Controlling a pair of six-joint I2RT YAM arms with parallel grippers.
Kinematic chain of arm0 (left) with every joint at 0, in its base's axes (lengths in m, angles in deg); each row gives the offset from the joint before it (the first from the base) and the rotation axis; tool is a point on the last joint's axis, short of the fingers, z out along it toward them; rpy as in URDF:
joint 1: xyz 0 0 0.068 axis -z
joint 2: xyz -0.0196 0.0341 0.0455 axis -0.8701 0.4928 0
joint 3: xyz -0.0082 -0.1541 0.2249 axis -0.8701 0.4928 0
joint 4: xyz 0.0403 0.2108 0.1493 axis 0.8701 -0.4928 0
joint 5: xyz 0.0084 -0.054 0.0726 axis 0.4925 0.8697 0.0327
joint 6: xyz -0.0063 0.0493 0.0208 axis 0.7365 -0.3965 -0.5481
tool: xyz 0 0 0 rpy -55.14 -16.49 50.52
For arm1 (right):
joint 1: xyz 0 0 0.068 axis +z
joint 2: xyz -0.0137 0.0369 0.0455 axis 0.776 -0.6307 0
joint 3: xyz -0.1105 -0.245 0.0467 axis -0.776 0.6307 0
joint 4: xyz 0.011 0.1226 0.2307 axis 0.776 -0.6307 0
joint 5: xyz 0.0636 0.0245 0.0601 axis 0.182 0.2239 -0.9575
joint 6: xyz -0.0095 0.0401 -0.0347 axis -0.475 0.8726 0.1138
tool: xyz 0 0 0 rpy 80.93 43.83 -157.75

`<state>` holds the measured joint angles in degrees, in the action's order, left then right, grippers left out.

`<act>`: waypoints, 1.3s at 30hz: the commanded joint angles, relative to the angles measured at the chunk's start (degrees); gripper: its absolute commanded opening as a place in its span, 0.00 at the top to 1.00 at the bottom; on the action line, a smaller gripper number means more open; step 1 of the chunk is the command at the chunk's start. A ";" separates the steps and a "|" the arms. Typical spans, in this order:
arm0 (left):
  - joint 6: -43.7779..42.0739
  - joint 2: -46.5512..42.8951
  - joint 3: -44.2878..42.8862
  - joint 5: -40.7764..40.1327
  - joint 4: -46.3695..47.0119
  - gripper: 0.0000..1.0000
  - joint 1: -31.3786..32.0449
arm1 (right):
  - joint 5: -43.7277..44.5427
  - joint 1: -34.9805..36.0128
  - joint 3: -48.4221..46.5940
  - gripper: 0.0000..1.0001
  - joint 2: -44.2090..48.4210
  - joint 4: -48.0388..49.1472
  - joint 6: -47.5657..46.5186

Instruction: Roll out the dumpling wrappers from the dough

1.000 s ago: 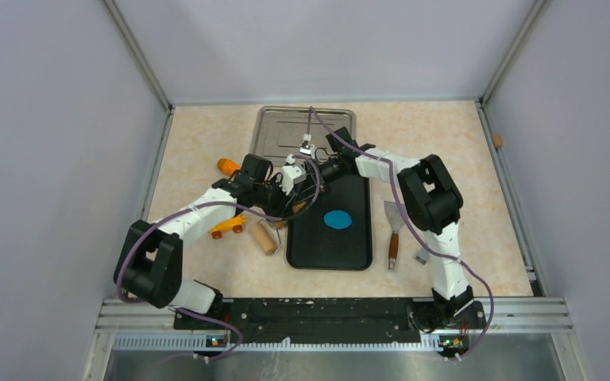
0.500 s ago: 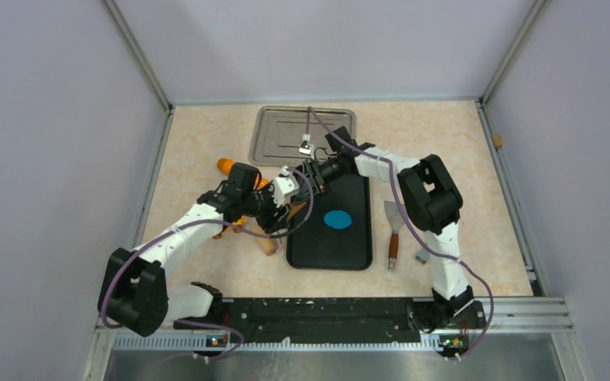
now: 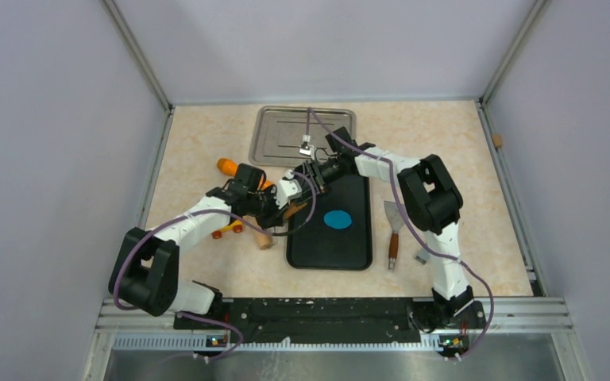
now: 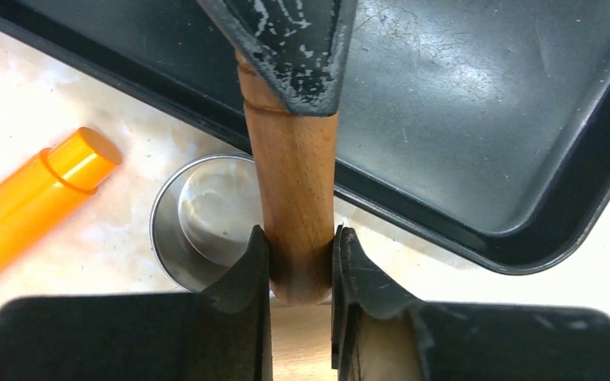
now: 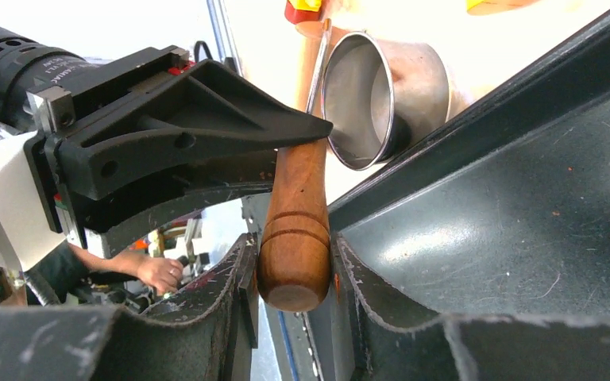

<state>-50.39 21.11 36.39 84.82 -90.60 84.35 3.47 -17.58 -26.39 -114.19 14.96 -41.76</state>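
Observation:
The dough is a blue oval lump in the middle of the black tray. No small blue discs show. A short wooden rolling pin hangs over the middle of the tray's left edge, held at both ends. My left gripper is shut on one end of it, with the right gripper's finger on the far end. My right gripper is shut on the other handle. The dough lies to the right of the pin and apart from it.
A steel ring cutter stands beside the tray under the pin. An orange cylinder, a wooden cylinder and an orange wheeled tool lie to the left. A silver tray is behind. A scraper lies to the right.
My left arm has swung its wrist toward the near side and has just closed on the pin. The right arm has barely moved. The dough has not moved.

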 commanded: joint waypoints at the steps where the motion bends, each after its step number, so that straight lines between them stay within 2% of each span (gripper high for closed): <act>1: -2.06 -0.38 -1.76 1.37 -0.90 0.94 0.34 | 2.35 0.04 -2.92 1.00 1.54 1.16 -0.75; 2: -2.26 -0.95 -1.96 1.28 -1.76 0.97 0.37 | 2.63 -0.12 -3.51 1.00 1.71 1.03 -0.95; 3: -2.36 -1.66 -2.21 1.15 -2.78 0.99 0.38 | 3.04 -0.32 -4.34 0.95 1.87 0.54 -1.42; 5: -2.48 -3.48 -2.94 1.33 -5.06 1.00 0.38 | 4.92 -0.65 -6.62 0.62 2.38 -2.12 -3.32; 7: -1.89 -5.12 -4.00 1.99 -7.27 1.00 0.38 | 7.60 -0.87 -8.93 0.43 3.23 -4.85 -5.51; 9: 0.90 -6.57 -5.07 1.99 -7.52 1.00 0.35 | 10.60 -0.97 -10.40 0.32 4.04 -6.38 -6.80; 11: 3.95 -6.82 -6.61 1.95 -6.98 1.00 0.38 | 11.88 -0.95 -12.41 0.26 3.94 -7.77 -7.78; 15: 9.34 -5.35 -10.33 1.19 -4.70 1.00 0.46 | 12.92 -0.98 -16.15 0.24 2.87 -10.29 -9.54; 18: 10.23 -3.61 -12.09 1.01 -2.32 1.00 0.49 | 13.07 -1.10 -18.97 0.25 2.39 -13.08 -11.36; 22: 9.35 0.30 -15.61 0.23 -0.65 1.00 1.23 | 11.17 -2.13 -25.98 0.33 -0.67 -21.48 -14.36; 25: 8.39 3.87 -19.52 -0.40 -1.03 1.00 2.24 | 8.92 -3.91 -28.64 0.34 -1.64 -24.42 -14.38; 28: 8.24 6.13 -22.08 -0.60 -1.62 1.00 2.61 | 5.58 -5.89 -27.93 0.30 -0.61 -24.47 -13.02; 33: 8.93 7.59 -24.74 -1.11 -0.54 1.00 3.15 | 9.83 -6.58 -24.47 0.28 3.26 -28.01 -15.66; 39: 8.90 9.66 -27.59 -0.08 -0.10 1.00 4.95 | 11.88 -6.95 -21.30 0.41 4.69 -26.41 -13.67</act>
<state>-41.69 30.62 13.37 83.24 -95.04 88.11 13.19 -25.05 -48.62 -113.42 -11.14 -55.09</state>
